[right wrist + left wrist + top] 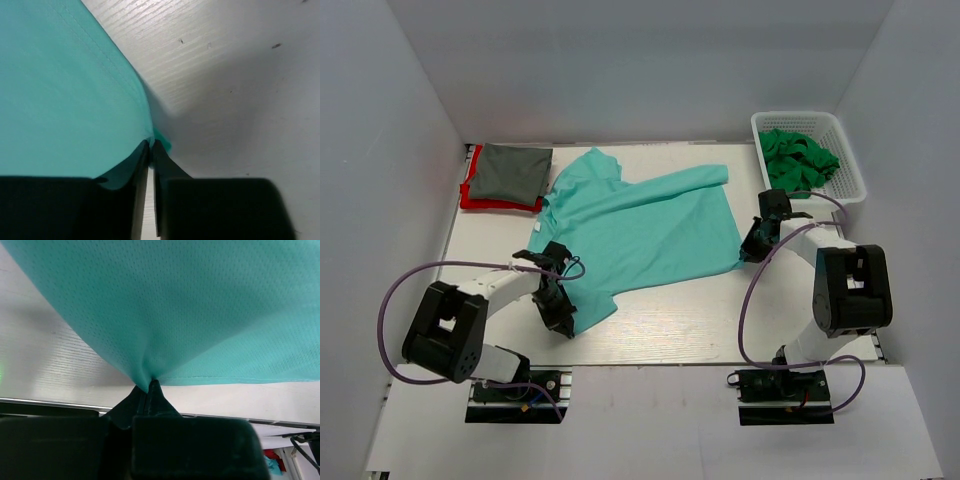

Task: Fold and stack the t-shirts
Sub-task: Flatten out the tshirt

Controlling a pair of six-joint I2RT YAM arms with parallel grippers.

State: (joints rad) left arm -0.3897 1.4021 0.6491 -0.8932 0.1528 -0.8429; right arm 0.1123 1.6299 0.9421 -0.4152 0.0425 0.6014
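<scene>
- Red t-shirt [468, 196]: upper left of the top view, flat on the counter [670, 325], mostly covered, with only its left and near edges showing.
- Dark grey t-shirt [513, 171]: folded, lying on top of the red one at upper left; its right edge is just beside the teal cloth.
- Left tool [560, 312]: lower left of centre, at the near left corner of the teal t-shirt. In the left wrist view its fingers [156, 397] are pressed together, and the cloth is drawn into a pinched peak between them.
- Teal t-shirt [640, 225]: centre of the counter, spread out and partly folded, with one sleeve reaching toward the back at its upper left. It is held at two points of its edge.
- Right tool [752, 248]: right of centre, at the right edge of the teal t-shirt. The right wrist view shows a narrow grip with the fingers [162, 167] nearly meeting and the hem caught at their tips.
- Basket [855, 172]: white lattice, upper right corner of the counter.
- Green t-shirts [798, 158]: bunched inside the basket, unfolded.
</scene>
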